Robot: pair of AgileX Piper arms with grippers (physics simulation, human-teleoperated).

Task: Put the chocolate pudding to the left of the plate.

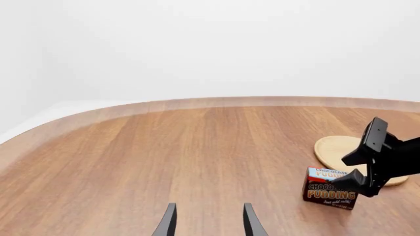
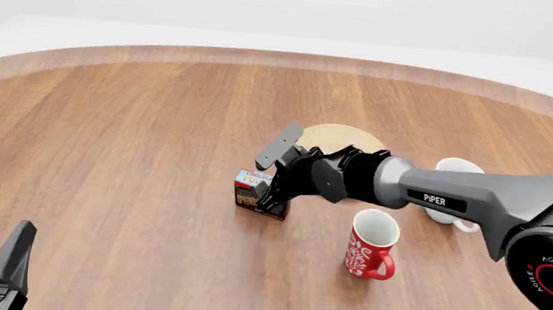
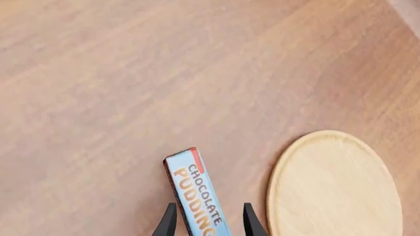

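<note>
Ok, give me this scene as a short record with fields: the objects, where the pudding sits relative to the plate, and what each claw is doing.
surface: wooden table
chocolate pudding: standing on the table, left of the plate and a little nearer the arms
plate: light wood, nothing on it
red mug: upright, in front of the plate
white mug: right of the plate, partly hidden by the right arm
right claw: fingers straddle the pudding; contact unclear
left claw: open, holding nothing, near the table's near-left edge
</note>
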